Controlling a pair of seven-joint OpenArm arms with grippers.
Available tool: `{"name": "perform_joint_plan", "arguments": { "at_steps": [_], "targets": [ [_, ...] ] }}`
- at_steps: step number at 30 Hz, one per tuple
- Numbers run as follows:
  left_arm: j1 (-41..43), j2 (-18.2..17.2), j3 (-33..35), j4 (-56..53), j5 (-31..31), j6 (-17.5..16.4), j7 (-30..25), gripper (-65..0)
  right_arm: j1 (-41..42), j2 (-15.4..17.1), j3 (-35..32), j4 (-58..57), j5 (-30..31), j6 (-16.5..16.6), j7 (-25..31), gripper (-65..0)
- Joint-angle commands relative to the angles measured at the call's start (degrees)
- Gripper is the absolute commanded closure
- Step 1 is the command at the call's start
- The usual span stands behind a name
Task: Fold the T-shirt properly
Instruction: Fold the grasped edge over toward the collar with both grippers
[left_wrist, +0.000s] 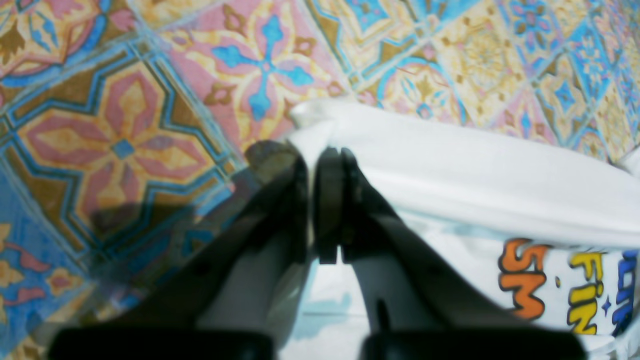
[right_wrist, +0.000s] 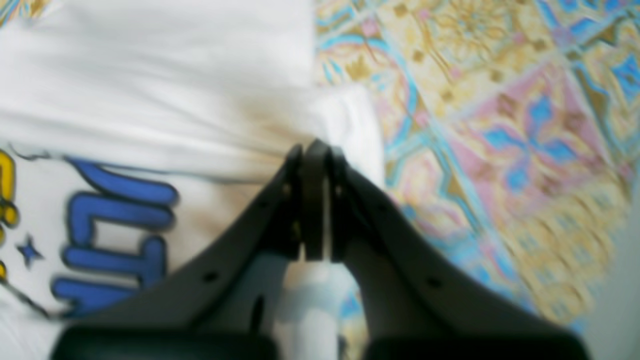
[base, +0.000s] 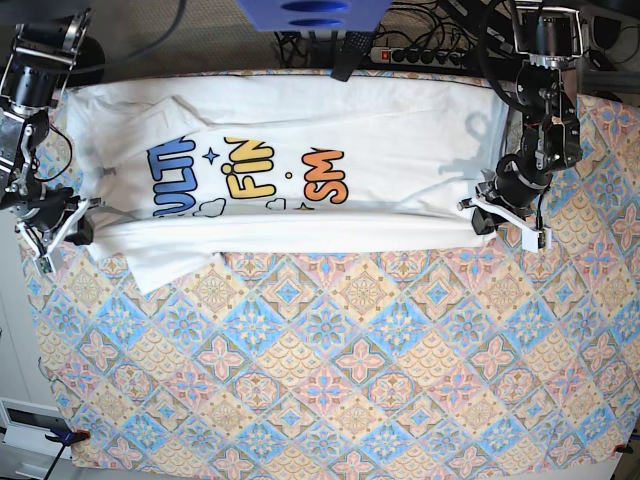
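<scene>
The white T-shirt (base: 290, 190) lies spread across the far half of the table, print up, with a long white fold (base: 300, 232) running along its near edge. In the base view my left gripper (base: 478, 214) is at the shirt's right end and my right gripper (base: 88, 226) at its left end. Seen from the left wrist, my left gripper (left_wrist: 316, 154) is shut on the T-shirt (left_wrist: 450, 170) at a corner of the folded edge, beside the orange letters. Seen from the right wrist, my right gripper (right_wrist: 313, 150) is shut on the T-shirt (right_wrist: 165, 95), bunching the cloth near the blue letters.
A tablecloth (base: 330, 370) with coloured tile patterns covers the table in front of the shirt. A blue object (base: 310, 12), a power strip (base: 420, 56) and cables sit behind the far edge.
</scene>
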Motion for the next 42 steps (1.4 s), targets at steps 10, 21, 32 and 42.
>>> {"name": "perform_joint_plan", "arguments": {
  "at_steps": [10,21,32,42],
  "targets": [
    [12.0,-0.7,-5.0,10.7,-0.2,0.0,-1.2,0.0,-13.6,1.2,3.7,14.0,0.7,-0.1,-1.8,-0.8],
    [14.0,-0.4,-4.5,9.8,0.3,0.0,-1.2,0.0,-14.2,0.0,3.2,15.5,0.3,-0.1,0.9,-8.3],
    [13.9,-0.4,-4.5,9.9,-0.1,0.0,-1.4,0.0,6.7,-0.1,-5.3,-5.5,0.2,-0.1,2.6,-28.2],
    [13.9,-0.4,-4.5,9.9,-0.1,0.0,-1.5,0.0,19.5,-0.1,-17.2,-26.1,0.2,-0.1,13.7,-28.2]
  ]
}}
